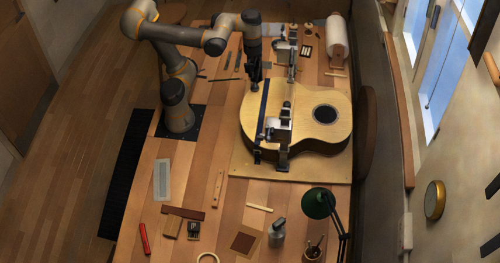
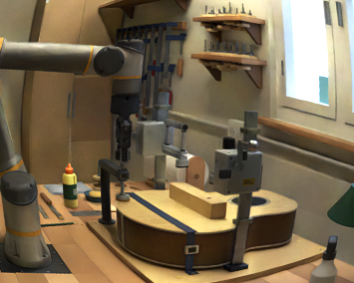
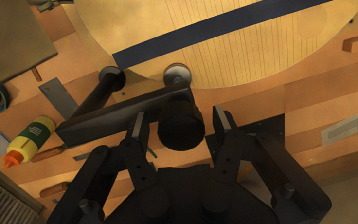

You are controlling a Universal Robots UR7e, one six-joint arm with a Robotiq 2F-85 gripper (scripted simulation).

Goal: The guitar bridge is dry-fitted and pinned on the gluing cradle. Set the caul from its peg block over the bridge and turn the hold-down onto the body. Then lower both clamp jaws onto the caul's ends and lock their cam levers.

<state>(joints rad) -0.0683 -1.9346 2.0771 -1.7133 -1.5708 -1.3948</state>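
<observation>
My gripper (image 1: 254,80) (image 2: 121,155) (image 3: 178,122) hangs over the rear edge of the guitar's lower bout, its fingers either side of the black knob (image 3: 181,128) of the hold-down (image 1: 255,86) (image 2: 112,174) (image 3: 125,112). The hold-down's arm reaches from its post (image 3: 107,83) so that its round pad (image 3: 177,73) (image 2: 122,197) sits over the guitar's edge. The guitar (image 1: 297,117) (image 2: 202,224) lies on the cradle with a blue strap (image 1: 261,109) (image 2: 162,216) across it. The wooden caul (image 2: 197,199) (image 1: 289,96) rests across the top. The two clamps (image 1: 280,126) (image 1: 289,56) (image 2: 239,172) (image 2: 162,144) stand at its ends. The gripper is open and holds nothing.
The hold-down's post and the rear clamp tower stand close beside my gripper. A glue bottle (image 2: 70,185) (image 3: 27,140) and hand tools (image 1: 232,60) lie behind on the bench. A green lamp (image 1: 316,202) (image 2: 348,207) stands at the front right.
</observation>
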